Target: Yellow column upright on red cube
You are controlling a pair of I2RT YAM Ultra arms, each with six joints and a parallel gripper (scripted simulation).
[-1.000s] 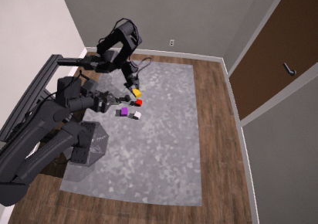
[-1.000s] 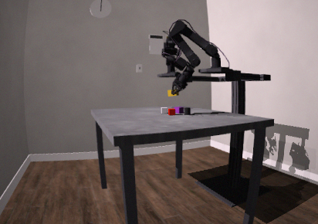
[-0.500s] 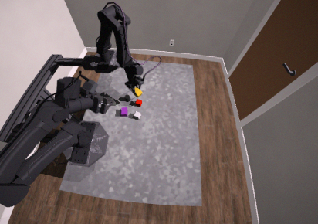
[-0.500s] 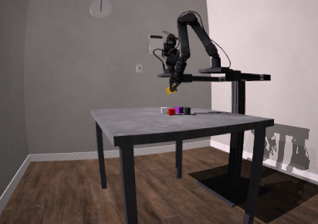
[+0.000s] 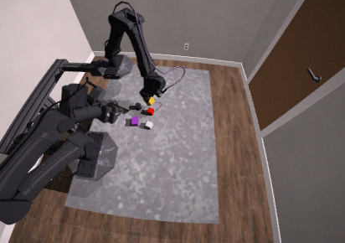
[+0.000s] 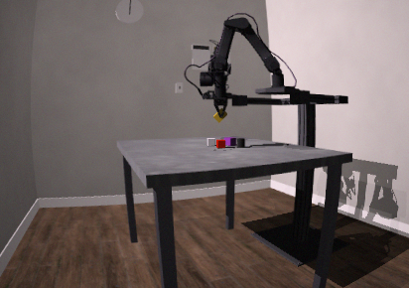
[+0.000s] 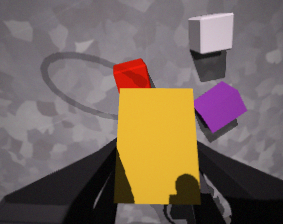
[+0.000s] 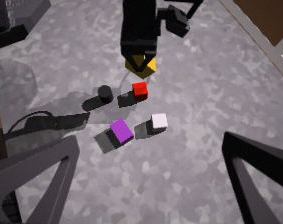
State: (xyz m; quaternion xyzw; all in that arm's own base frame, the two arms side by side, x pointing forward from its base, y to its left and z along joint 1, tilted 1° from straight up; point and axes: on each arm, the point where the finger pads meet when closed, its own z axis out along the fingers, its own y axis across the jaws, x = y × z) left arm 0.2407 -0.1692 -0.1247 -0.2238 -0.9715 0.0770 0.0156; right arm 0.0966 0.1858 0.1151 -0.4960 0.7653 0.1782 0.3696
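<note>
My left gripper (image 5: pixel 151 98) is shut on the yellow column (image 5: pixel 151 100) and holds it in the air a little above the red cube (image 5: pixel 151 111). In the left wrist view the column (image 7: pixel 157 145) fills the middle, with the red cube (image 7: pixel 133 75) showing just beyond its far end. In the exterior view the column (image 6: pixel 220 118) hangs clear above the cube (image 6: pixel 220 143) on the table. The right wrist view shows the column (image 8: pixel 139 64) over the cube (image 8: pixel 140 90). My right gripper (image 5: pixel 123 111) is open and empty, left of the blocks.
A purple cube (image 5: pixel 135 121) and a white cube (image 5: pixel 148 125) lie just in front of the red cube. A dark cylinder (image 5: pixel 137 106) stands to the red cube's left. The shadow of my left arm's cable lies on the table beside the red cube.
</note>
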